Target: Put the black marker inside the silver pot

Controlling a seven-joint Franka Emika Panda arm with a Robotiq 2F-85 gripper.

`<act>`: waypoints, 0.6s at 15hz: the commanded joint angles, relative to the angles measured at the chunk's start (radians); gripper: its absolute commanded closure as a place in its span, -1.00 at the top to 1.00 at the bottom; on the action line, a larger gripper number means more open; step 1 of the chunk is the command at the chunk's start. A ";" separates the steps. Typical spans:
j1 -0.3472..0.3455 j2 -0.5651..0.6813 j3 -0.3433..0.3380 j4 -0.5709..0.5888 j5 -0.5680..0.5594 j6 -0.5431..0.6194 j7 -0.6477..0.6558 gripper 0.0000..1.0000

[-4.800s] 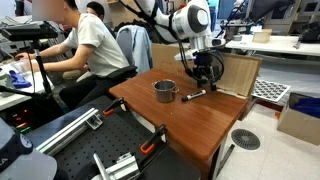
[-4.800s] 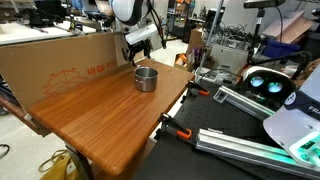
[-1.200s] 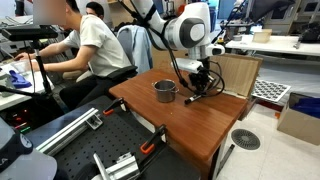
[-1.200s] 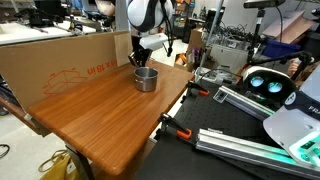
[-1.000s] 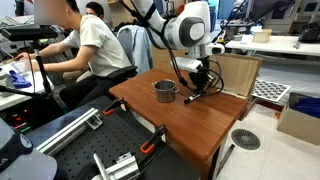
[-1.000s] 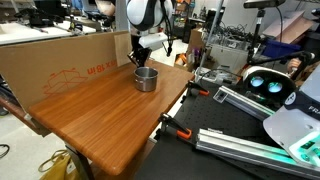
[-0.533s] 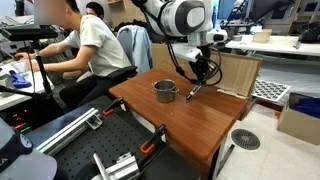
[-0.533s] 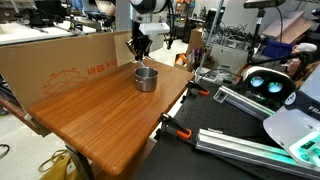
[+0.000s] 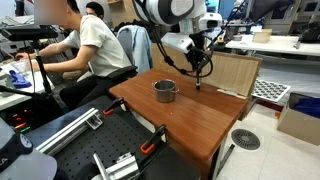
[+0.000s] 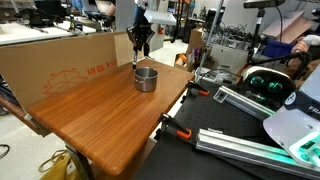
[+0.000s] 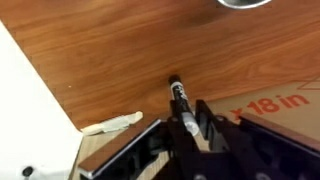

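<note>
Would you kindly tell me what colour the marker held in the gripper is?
The marker is black, best seen in the wrist view.

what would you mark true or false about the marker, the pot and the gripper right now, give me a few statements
1. The gripper is shut on the black marker. True.
2. The black marker lies inside the silver pot. False: it is in the gripper, beside the pot and outside it.
3. The silver pot stands upright on the wooden table. True.
4. The black marker lies flat on the table. False: it hangs from the gripper, roughly upright, with its tip pointing down.
5. The seated person is touching the pot. False: the person sits apart from it, facing another desk.
</note>
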 commanded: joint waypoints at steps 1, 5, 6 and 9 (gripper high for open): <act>-0.020 -0.083 0.040 -0.104 0.060 0.093 -0.055 -0.88; -0.015 -0.156 0.064 -0.186 0.095 0.180 -0.058 -0.88; -0.014 -0.173 0.069 -0.203 0.101 0.194 -0.061 -0.88; -0.018 -0.218 0.092 -0.255 0.119 0.223 -0.067 -0.88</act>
